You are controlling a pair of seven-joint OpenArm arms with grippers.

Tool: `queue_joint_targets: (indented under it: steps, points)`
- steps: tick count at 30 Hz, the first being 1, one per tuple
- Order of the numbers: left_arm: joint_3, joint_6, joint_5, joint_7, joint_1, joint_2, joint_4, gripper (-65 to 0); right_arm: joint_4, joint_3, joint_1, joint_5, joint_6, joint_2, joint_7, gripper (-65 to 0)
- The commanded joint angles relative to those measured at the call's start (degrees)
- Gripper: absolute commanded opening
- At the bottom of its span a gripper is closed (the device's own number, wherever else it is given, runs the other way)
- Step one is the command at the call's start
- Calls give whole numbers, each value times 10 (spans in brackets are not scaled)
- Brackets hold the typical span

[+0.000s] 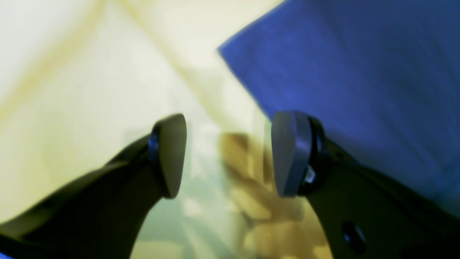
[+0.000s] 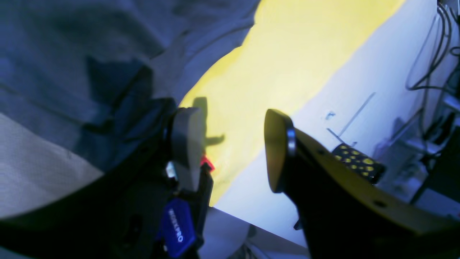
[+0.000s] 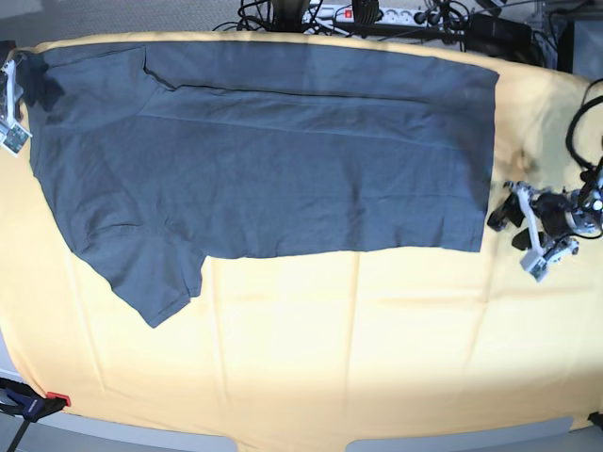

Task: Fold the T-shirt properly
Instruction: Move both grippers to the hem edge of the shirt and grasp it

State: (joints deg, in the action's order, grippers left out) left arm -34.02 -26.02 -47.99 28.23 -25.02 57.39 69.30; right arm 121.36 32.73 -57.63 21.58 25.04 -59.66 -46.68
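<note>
1. The T-shirt (image 3: 273, 160) lies spread on the yellow-orange cloth (image 3: 377, 339), taking up its far half, with one long fold along the far edge and a short sleeve (image 3: 155, 282) jutting toward the near side on the base view's left.
2. The cloth covers most of the surface in the base view.
3. The left gripper (image 3: 528, 229) moves well above bare cloth just beside the shirt's hem corner; its jaws stand apart with nothing between them.
4. The right gripper (image 2: 230, 151) is at the shirt's far corner on the base view's left, jaws apart and empty, fabric beside one pad.
5. Cables (image 3: 396, 17) crowd beyond the far edge.
</note>
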Motion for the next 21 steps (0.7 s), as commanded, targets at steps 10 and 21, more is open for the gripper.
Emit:
queue_joint_targets:
  steps: [10,21]
  points:
    - [8,-139,-136,90,-50,-138,-202,-277,4,8,2,-6,-5,-10,17,-346]
    - [8,-140,-315,311,-50,-161,-202,-277,4,8,36,-5,-9,-10,45,-346]
